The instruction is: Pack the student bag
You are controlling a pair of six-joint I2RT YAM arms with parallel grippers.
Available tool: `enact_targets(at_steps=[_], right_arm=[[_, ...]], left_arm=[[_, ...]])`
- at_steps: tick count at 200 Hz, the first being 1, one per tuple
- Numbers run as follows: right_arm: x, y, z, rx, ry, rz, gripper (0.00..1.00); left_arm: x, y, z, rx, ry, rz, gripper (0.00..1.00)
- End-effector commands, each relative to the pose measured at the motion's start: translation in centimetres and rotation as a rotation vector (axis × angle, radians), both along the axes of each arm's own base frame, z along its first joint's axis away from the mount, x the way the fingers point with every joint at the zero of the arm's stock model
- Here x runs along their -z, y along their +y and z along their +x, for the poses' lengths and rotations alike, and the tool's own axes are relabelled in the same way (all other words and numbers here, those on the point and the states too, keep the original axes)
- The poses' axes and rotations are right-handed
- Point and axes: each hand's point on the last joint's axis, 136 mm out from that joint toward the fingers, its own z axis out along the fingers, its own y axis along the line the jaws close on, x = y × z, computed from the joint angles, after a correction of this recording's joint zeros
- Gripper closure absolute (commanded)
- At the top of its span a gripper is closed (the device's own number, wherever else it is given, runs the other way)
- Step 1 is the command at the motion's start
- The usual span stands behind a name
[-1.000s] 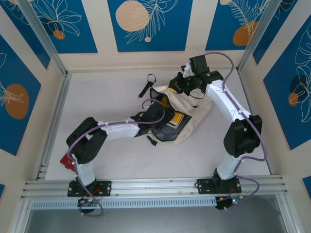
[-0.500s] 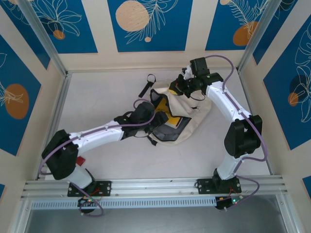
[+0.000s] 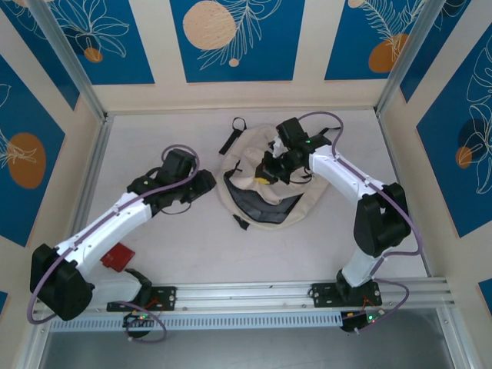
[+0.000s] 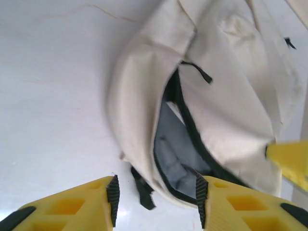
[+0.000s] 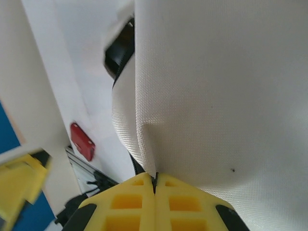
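White surface point(image 3: 154, 146) between blue-panelled walls point(image 3: 231, 38): left fingers point(image 4: 72, 207) gape near the student bag point(image 3: 311, 192); right fingers point(image 5: 130, 202) pinch its fabric.

the top external camera sits high above and behind the arms and looks down and forward over the whole table point(image 3: 154, 146), far enough back to take in both arms and the walls. the left wrist camera looks out past the left end effector point(image 4: 156, 192) from a middling distance onto the student bag point(image 4: 226, 96) and bare table. the right wrist camera, behind the right end effector point(image 5: 155, 180), sits right up against the bag's cloth. all three views share the bag; the top and right wrist views also share a red object point(image 3: 118, 256).
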Motion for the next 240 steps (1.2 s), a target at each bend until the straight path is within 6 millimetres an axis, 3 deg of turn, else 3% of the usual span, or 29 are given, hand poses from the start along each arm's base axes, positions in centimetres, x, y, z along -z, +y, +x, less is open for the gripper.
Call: enact_targets(at_steps=[1, 11, 28, 44, 87, 128, 175, 208, 240], right_arm=[[-0.9, -0.8, -2.5, -0.066, 0.015, -0.041, 0.97], [-1.3, -1.1, -2.7, -0.079, -0.006, -0.059, 0.83], [-2.5, -2.7, -2.3, -0.034, -0.078, -0.108, 0.48], [-2.8, -4.8, -1.3, 0.057, -0.11, -0.144, 0.36], [0.5, -11.3, 0.3, 0.302, -0.065, -0.244, 0.32], [4.1, -14.7, 0.9, 0.436, 0.01, -0.24, 0.3], [6.9, -15.4, 1.1, 0.448, 0.082, -0.185, 0.3], [8.1, -15.2, 1.5, 0.427, 0.092, -0.165, 0.3], [8.9, -14.8, 2.3, 0.398, 0.105, -0.149, 0.32]], left_arm=[[1.0, 1.1, -0.4, 0.06, 0.032, 0.068, 0.47], [0.8, 0.8, 0.4, 0.085, 0.019, 0.063, 0.42], [0.2, -0.6, 1.9, 0.16, -0.004, 0.055, 0.35], [-0.4, -2.1, 3.6, 0.242, -0.027, 0.072, 0.33], [-0.5, -5.2, 9.1, 0.411, -0.103, 0.183, 0.28], [2.4, -10.1, 12.9, 0.517, -0.094, 0.121, 0.27], [5.2, -15.7, 16.2, 0.588, -0.09, 0.04, 0.26], [8.6, -17.1, 17.6, 0.611, -0.056, 0.071, 0.27], [10.7, -17.3, 16.5, 0.633, 0.002, 0.103, 0.42]])
